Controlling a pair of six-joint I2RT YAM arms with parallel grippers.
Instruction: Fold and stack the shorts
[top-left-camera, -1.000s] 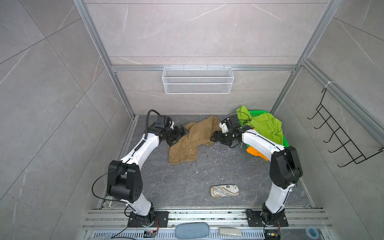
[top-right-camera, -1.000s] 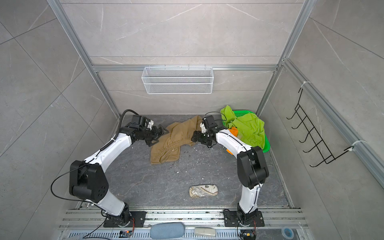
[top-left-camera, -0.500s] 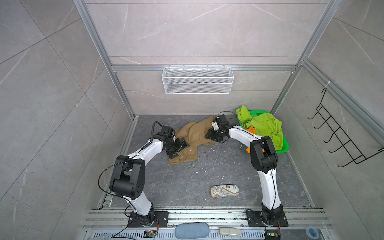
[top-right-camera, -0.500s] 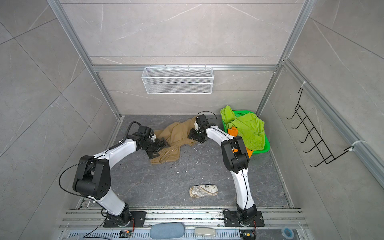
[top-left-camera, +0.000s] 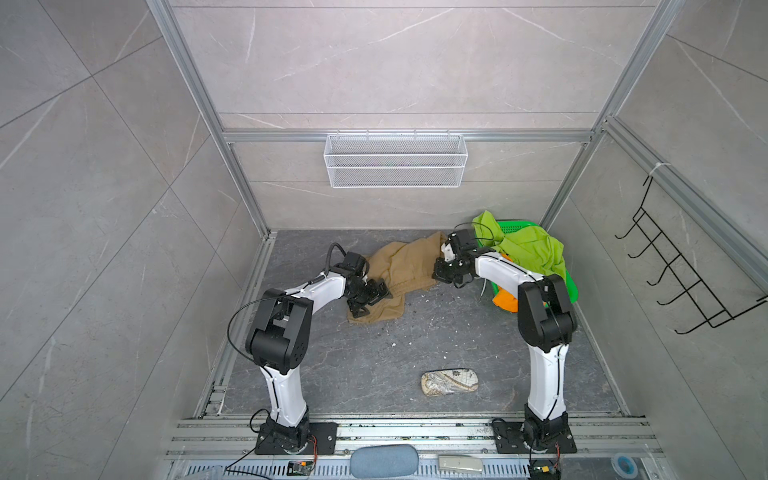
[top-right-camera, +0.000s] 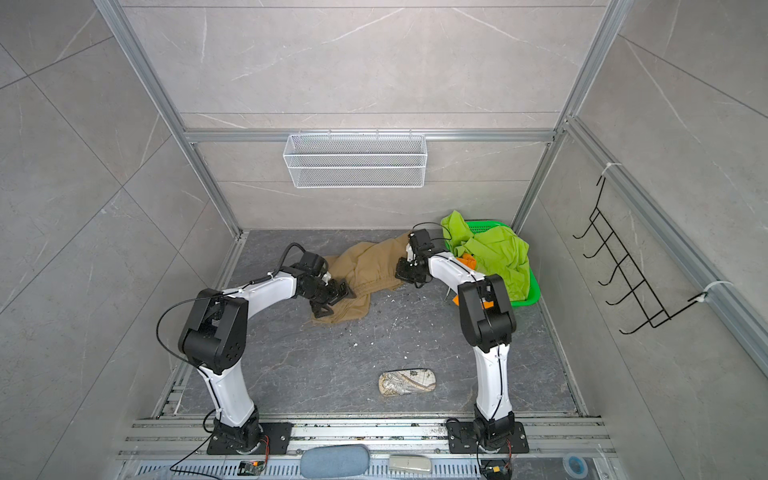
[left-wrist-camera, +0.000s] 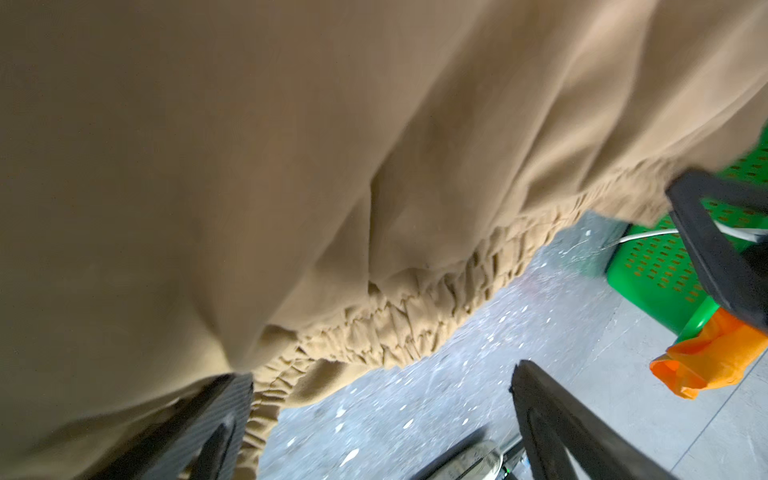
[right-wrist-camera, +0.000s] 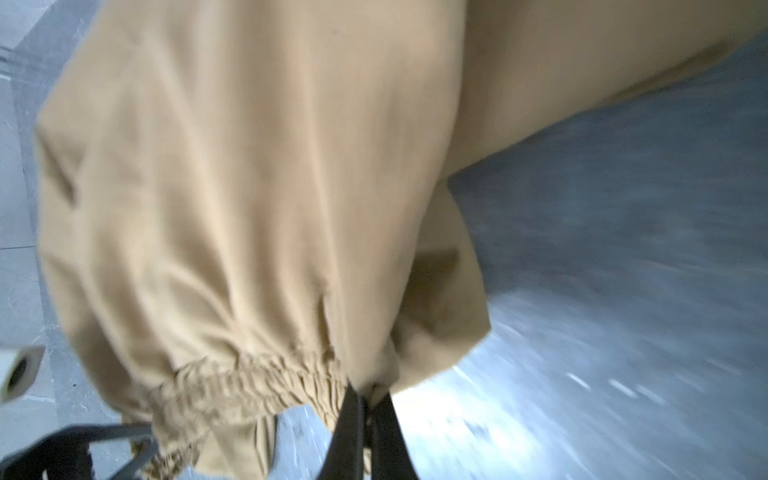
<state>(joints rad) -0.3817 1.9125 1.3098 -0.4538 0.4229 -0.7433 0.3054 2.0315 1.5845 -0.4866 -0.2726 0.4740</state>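
A white wire basket (top-left-camera: 395, 160) is mounted on the rear wall; a black hook rack (top-left-camera: 681, 274) is fixed to the right wall. A green perforated basket (top-right-camera: 530, 296) is placed in the far right corner of the grey floor (top-left-camera: 365, 374). A patterned pouch (top-left-camera: 449, 381) is laid flat near the front edge.

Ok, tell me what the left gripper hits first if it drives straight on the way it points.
Most likely the tan shorts: in the left wrist view their gathered waistband lies right ahead of the open left gripper. Depth is unclear, so it might touch the floor first.
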